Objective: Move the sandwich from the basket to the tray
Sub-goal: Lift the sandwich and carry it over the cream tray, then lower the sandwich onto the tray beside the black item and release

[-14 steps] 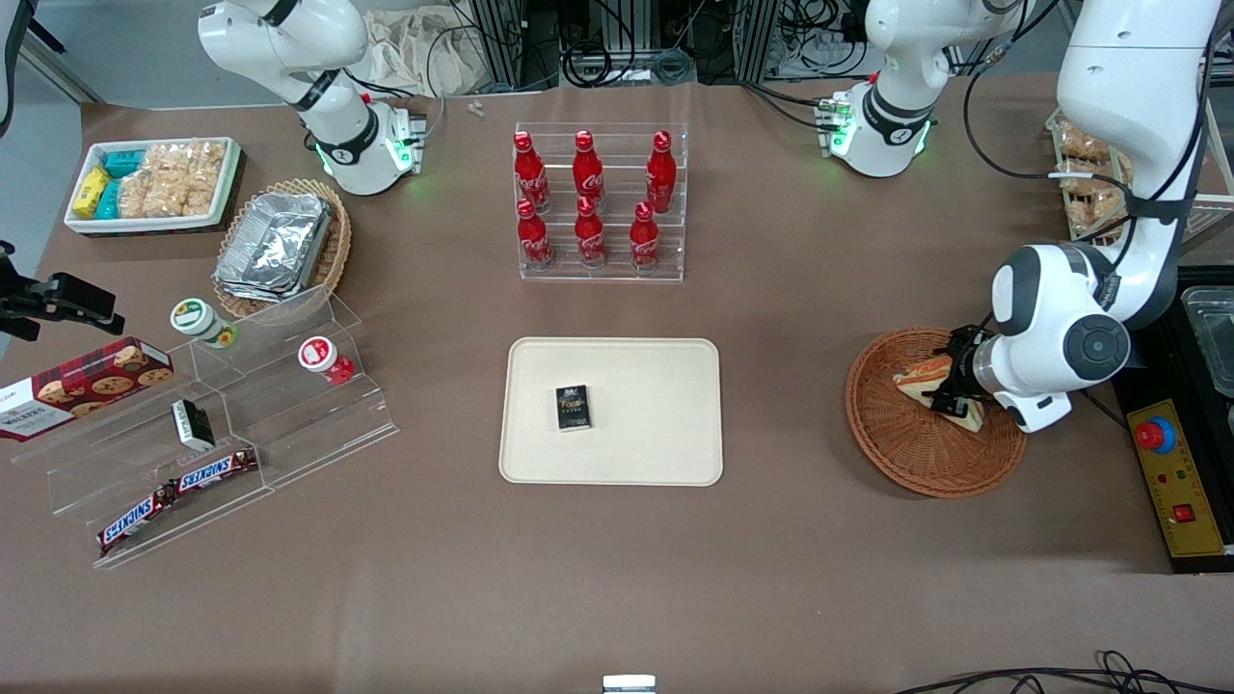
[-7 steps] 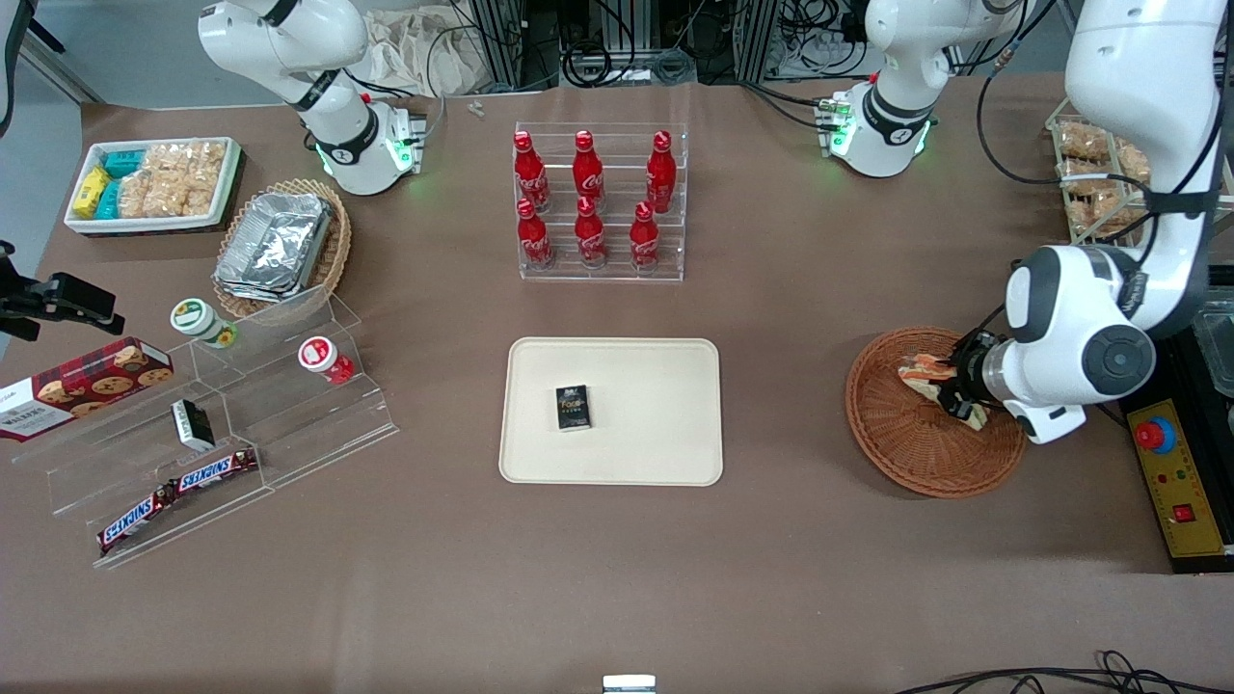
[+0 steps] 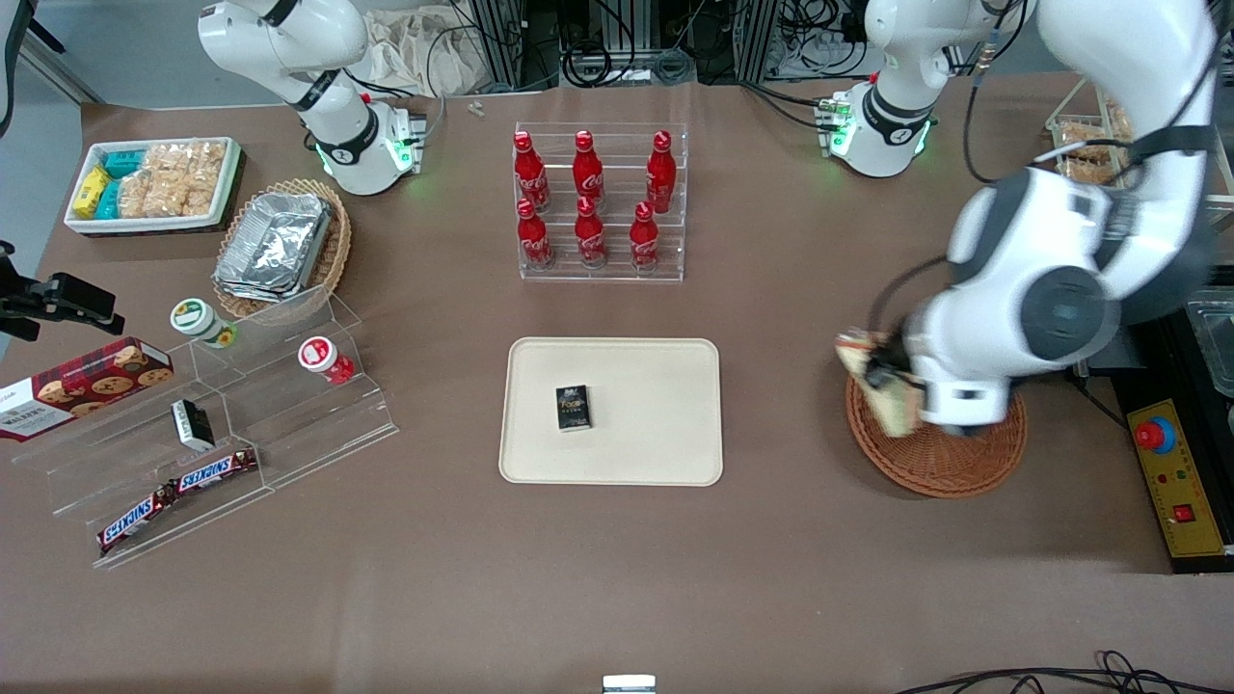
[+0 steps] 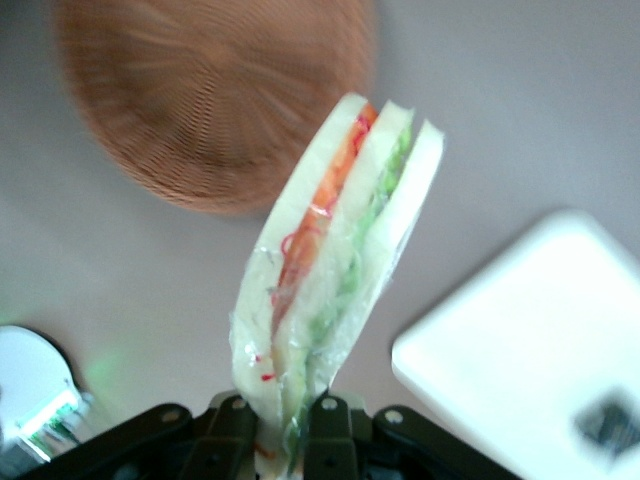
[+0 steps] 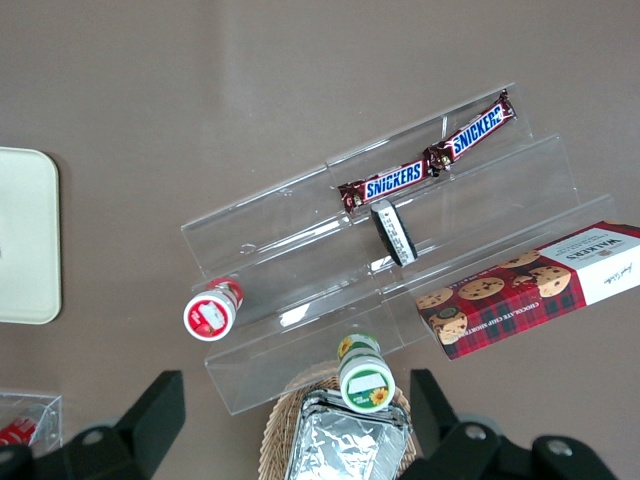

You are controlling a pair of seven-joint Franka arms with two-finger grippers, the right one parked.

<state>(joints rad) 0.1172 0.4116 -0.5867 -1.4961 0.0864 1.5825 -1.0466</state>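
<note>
The wrapped sandwich [image 4: 340,260] hangs in the air, white bread with orange, red and green layers, and my gripper [image 4: 282,425] is shut on its narrow end. In the front view the sandwich [image 3: 872,371] is lifted over the rim of the reddish-brown wicker basket [image 3: 935,458] on the side facing the tray, with the gripper [image 3: 897,386] mostly hidden under the arm. The basket [image 4: 215,100] below looks to hold nothing. The beige tray [image 3: 665,410] lies at mid-table toward the parked arm, a corner of the tray [image 4: 510,340] showing near the sandwich.
A small black box [image 3: 573,407] lies on the tray. A clear rack of red cola bottles [image 3: 598,202] stands farther from the front camera than the tray. A yellow control box [image 3: 1171,477] sits beside the basket. Acrylic shelves with snacks [image 3: 212,424] fill the parked arm's end.
The gripper has lifted the sandwich out of the basket and carried it toward the tray, from the basket's middle to over its rim.
</note>
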